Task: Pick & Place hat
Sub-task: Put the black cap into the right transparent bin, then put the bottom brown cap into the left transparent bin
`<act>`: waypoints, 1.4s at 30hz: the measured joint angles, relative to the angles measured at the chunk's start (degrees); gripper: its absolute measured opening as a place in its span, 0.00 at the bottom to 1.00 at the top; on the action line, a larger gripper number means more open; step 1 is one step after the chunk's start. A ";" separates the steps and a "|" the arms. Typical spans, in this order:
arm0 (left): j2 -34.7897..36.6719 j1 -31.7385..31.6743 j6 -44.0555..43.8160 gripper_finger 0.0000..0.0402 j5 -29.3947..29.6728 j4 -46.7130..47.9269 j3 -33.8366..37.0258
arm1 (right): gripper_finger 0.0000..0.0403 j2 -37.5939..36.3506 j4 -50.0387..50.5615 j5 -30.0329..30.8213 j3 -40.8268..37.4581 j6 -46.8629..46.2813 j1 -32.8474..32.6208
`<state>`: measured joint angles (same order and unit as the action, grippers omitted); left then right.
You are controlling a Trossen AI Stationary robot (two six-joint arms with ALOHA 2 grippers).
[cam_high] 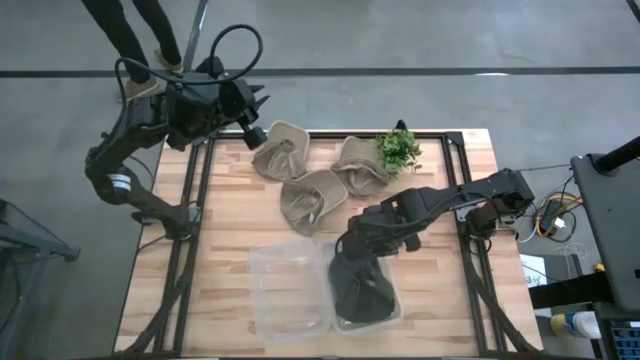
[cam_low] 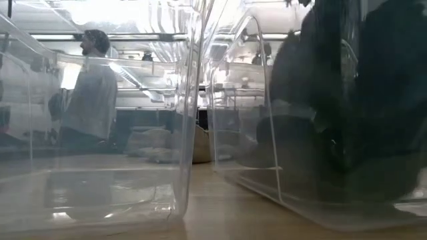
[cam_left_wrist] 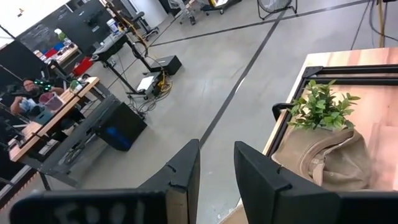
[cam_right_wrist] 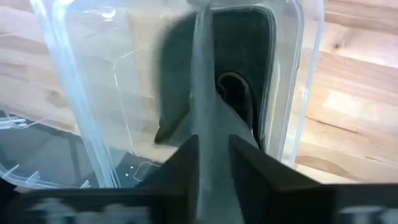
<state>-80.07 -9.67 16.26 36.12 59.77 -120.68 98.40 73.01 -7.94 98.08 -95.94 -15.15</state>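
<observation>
Over the clear bin on the right [cam_high: 392, 310], the right gripper [cam_high: 352, 262] reaches down above a dark hat [cam_high: 362, 290] that lies inside that bin. From its own wrist camera the two fingers [cam_right_wrist: 180, 167] stand a narrow gap apart with a pale grey strip of fabric between them; whether they grip it or have let go cannot be told. The dark hat [cam_right_wrist: 239, 68] covers part of the bin's floor below. A second clear bin [cam_high: 290, 285] sits just beside the first, to its left.

Three tan hats lie near the table's far edge: one [cam_high: 282, 152] toward the left, one [cam_high: 315, 198] in the middle and nearer, one [cam_high: 362, 165] just beside a small green plant [cam_high: 400, 148]. The left gripper [cam_high: 252, 128] hangs off the table's far left corner, its fingers [cam_left_wrist: 183, 177] parted by a small gap with nothing between them. A person [cam_low: 90, 93] stands in the room beyond.
</observation>
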 joint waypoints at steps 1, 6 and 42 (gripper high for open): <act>-0.01 0.00 -0.05 0.23 -0.26 -0.01 0.01 | 0.24 -0.01 -0.23 0.00 -0.26 0.50 0.08; -0.21 0.01 -0.09 0.23 -0.36 -0.02 0.01 | 0.46 -0.01 -0.54 -0.92 -0.32 1.45 0.53; -0.38 0.00 -37.06 0.23 -5.53 3.13 9.51 | 0.56 0.61 2.69 6.40 16.75 81.42 48.34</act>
<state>-80.44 -9.67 -20.80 30.59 62.89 -111.18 99.01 75.70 -1.55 114.83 -14.52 33.20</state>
